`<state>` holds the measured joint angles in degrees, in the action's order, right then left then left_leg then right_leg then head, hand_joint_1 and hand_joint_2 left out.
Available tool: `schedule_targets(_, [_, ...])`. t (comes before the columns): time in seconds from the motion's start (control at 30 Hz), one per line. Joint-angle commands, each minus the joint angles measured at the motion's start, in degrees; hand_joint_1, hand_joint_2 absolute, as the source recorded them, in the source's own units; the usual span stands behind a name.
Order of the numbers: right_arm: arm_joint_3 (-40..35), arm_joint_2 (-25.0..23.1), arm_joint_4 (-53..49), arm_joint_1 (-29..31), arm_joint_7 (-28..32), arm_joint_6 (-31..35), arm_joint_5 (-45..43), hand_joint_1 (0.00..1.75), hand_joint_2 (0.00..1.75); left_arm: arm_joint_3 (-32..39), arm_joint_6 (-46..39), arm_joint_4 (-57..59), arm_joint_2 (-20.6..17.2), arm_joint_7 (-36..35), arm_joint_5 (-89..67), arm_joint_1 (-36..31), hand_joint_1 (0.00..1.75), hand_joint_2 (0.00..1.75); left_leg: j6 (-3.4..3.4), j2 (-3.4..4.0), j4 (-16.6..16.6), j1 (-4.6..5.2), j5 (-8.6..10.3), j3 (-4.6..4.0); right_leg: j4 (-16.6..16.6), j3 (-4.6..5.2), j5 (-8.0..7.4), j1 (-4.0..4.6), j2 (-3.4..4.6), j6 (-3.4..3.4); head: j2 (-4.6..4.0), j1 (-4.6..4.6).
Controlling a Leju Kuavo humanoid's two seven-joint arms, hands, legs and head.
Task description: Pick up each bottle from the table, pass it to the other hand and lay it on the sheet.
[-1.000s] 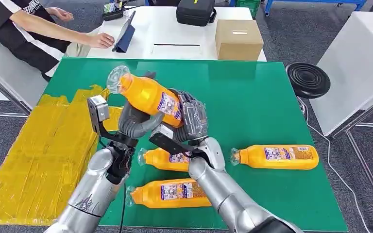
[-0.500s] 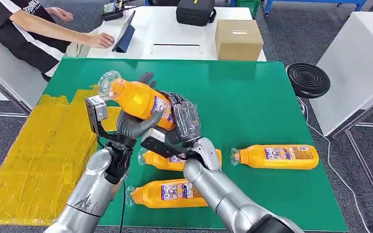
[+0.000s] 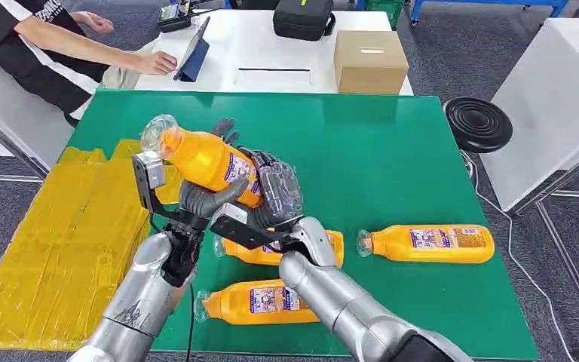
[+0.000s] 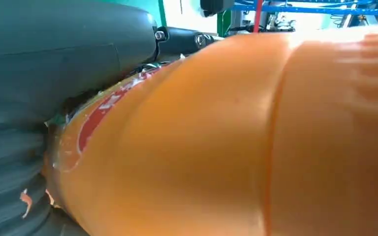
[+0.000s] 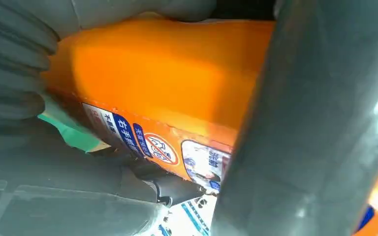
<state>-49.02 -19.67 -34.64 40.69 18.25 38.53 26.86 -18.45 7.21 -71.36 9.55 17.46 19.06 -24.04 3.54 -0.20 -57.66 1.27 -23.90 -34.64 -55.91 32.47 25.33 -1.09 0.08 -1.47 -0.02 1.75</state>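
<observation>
An orange bottle with a clear cap and a printed label is held tilted above the green table, cap toward the yellow sheet. My left hand is open beneath its middle. My right hand wraps its base end. The bottle's orange body lies against the left hand's grey cover, and its label shows between the right hand's fingers. Three more orange bottles lie on the table: one at the right, one near the front, one partly hidden behind my right arm.
The sheet covers the table's left end and hangs over its edge. Behind stands a white table with a cardboard box, a black bag and a tablet, where a person sits. A black stool stands at the right.
My right hand has carried the held bottle leftward and a little down, toward the yellow sheet. The bottles on the table have not moved.
</observation>
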Motion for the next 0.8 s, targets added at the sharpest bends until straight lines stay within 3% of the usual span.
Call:
schedule_targets(0.03, [-8.49,-0.33,2.68,0.66,1.12,-4.57,-2.5,1.75,1.75,0.67,-2.13,2.92,1.67,1.44,0.38,-5.12,0.0,1.75,-0.29,-0.2,0.0,-0.11,0.02,0.08,0.07,-0.18,0.01,0.09,-0.21,0.14,0.0,0.0])
schedule_targets(0.1, [-9.1,-0.33,2.91,0.72,0.83,-4.35,-2.94,1.75,1.75,1.57,-3.6,1.43,1.92,2.27,0.33,-4.39,1.66,1.75,-0.23,-0.15,-0.01,-0.09,0.02,0.03,0.05,-0.11,0.0,0.08,-0.15,0.11,0.0,0.0])
schedule_targets(0.13, [-9.34,-0.33,3.15,0.74,0.84,-4.42,-3.15,1.75,1.75,2.01,-4.09,0.49,2.01,2.44,0.57,-3.91,1.75,1.75,-0.32,-0.13,0.02,-0.12,0.02,0.09,0.09,-0.18,-0.01,0.1,-0.14,0.15,0.0,0.0])
schedule_targets(0.8, [-8.67,-0.33,6.42,0.99,2.0,-2.92,-5.17,1.75,1.75,3.22,-7.26,-1.27,3.05,2.81,1.47,-3.32,1.75,1.75,-0.36,-0.19,0.04,-0.12,0.03,0.14,0.11,-0.25,0.0,0.1,-0.2,0.17,0.0,0.0])
